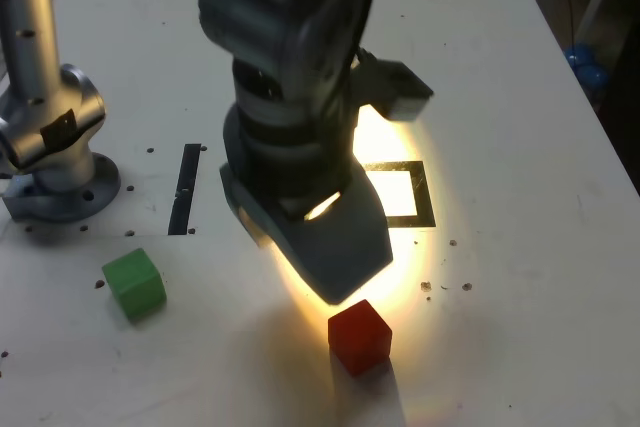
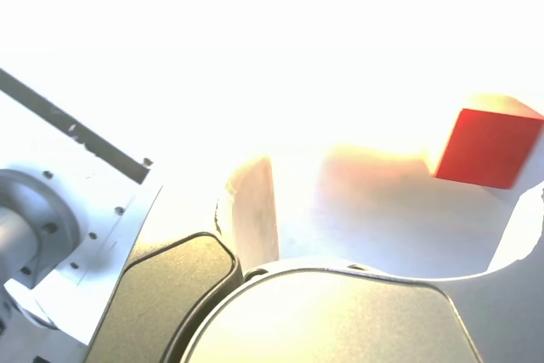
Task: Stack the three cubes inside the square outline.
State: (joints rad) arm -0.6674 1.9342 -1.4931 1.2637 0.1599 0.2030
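White counter [image 1: 520, 67]: far edge and the exterior view's right edge in frame, near side cut off. Arm fills mid-frame, head lamp lit, and covers the counter behind it plus the left part of the square outline [image 1: 422, 192]; only its right side and white centre show. Arm base [image 1: 50, 147] at the exterior view's left, cut by the frame.

Pincer [image 1: 345, 267] is seen from above, pointing down at the counter; the jaw gap is hidden there. In the wrist view it stands wide with nothing between the jaws [image 2: 374, 210]. That view is badly blown out by the lamp, most of the counter pure white.

Cubes visible: two of three. Red cube [image 1: 359, 336] just in front of the pincer tip, apart from it; in the wrist view it sits ahead and off to one side, top washed out. Green cube [image 1: 134, 284] well to the exterior view's left, clear all round. Yellow one not visible; can't tell where.

One dark strip [image 1: 186, 188] between base and arm. Both cubes lie outside the outline. Open counter on the exterior view's right and far side.
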